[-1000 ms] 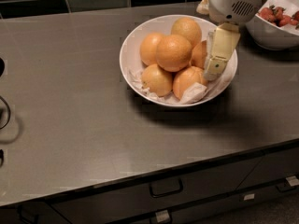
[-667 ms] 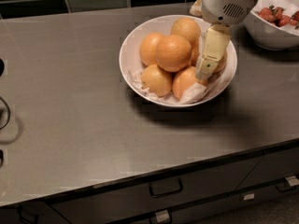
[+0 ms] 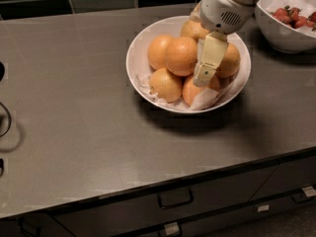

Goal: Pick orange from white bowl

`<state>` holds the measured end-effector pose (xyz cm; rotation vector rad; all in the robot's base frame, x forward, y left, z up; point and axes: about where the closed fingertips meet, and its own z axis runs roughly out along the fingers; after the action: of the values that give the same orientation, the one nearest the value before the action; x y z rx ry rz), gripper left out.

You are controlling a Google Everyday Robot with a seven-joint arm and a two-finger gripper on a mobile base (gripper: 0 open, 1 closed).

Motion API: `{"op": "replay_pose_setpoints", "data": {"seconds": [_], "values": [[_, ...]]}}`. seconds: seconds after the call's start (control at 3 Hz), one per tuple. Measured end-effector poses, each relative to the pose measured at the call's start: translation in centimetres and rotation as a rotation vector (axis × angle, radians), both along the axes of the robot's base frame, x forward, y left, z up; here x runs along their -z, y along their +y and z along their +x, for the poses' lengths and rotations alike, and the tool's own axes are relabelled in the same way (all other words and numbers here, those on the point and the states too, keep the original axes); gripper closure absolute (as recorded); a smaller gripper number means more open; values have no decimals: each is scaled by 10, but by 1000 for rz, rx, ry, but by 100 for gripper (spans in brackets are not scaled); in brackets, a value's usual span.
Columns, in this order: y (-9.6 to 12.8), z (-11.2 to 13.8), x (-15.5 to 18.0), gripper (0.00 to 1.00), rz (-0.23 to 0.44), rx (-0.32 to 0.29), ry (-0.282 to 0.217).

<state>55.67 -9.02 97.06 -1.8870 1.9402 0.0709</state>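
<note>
We log the gripper [image 3: 202, 77] sliding in from the bowl's [image 3: 132, 65] 3 o'clock rim, now just at 4 o'clock of the orange [image 3: 181, 56], which tops the pile mid-bowl. Its fingers are spread. We judge the approach nearly done, no grasp yet.

The end of the arm is a rounded glossy white plastic housing [image 3: 224, 6], smooth and bulbous. A small oval grille of dark slots [image 3: 231, 18] is set into its lower side. Below the housing is the gripper [image 3: 203, 78], a flat, pale cream-yellow piece that narrows toward its tip and has a small dark mark near the end. The gripper is over the right half of the wide glossy white round bowl [image 3: 136, 48].
</note>
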Motion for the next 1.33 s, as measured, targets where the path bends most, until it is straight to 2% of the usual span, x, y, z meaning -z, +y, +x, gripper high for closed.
{"op": "replay_pose_setpoints", "data": {"seconds": [0.33, 1.0, 1.33], "values": [[8, 2, 4, 0, 8, -11, 7], [17, 3, 12, 41, 10, -25, 28], [19, 4, 14, 42, 10, -28, 34]]}}
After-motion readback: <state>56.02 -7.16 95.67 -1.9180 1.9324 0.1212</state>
